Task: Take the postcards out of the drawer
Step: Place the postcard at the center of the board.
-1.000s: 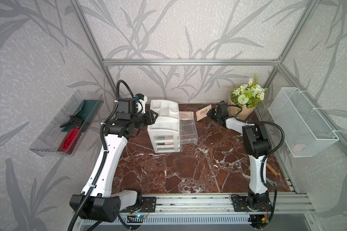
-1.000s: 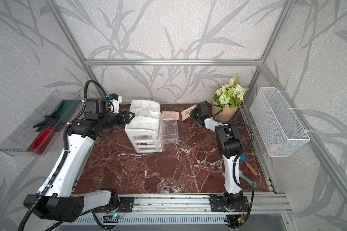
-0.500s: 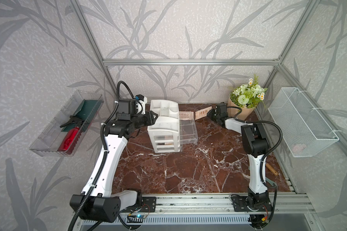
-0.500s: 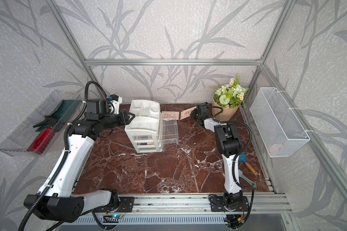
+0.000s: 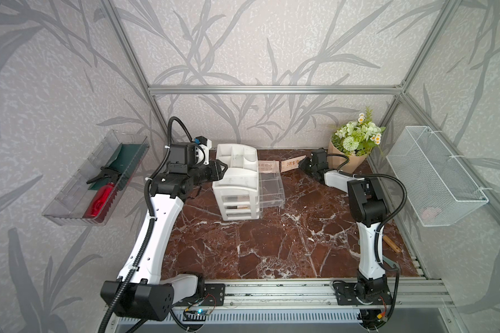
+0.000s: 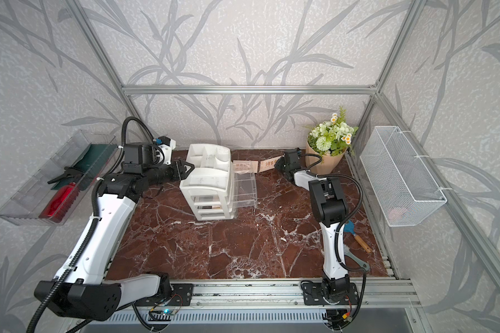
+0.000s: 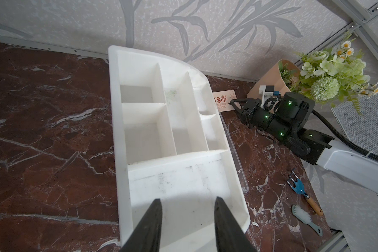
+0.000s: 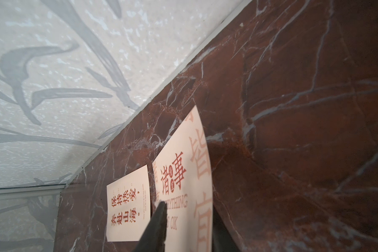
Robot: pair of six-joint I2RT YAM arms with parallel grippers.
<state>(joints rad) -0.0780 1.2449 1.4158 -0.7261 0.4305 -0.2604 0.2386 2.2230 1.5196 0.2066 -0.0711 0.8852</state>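
A white desk organizer (image 5: 237, 178) stands at the back of the table with its clear top drawer (image 5: 270, 187) pulled out to the right. Two cream postcards with red characters lie on the marble behind that drawer. One postcard (image 8: 128, 205) lies flat by itself. The other postcard (image 8: 183, 174) lies between the parted fingers of my right gripper (image 5: 300, 165), one fingertip (image 8: 160, 209) over it. My left gripper (image 7: 187, 200) is open above the organizer's flat top at its left end, nothing between its fingers.
A paper-wrapped flower bouquet (image 5: 355, 144) stands just behind my right arm. On the right wall hangs a white wire basket (image 5: 433, 176); on the left wall, a clear tray (image 5: 70, 201) with a red bottle. A small garden fork (image 7: 301, 189) and brush (image 7: 306, 216) lie by the right edge.
My right gripper's jaws have parted around the postcard that they were shut on. The left arm and the organizer have stayed still.
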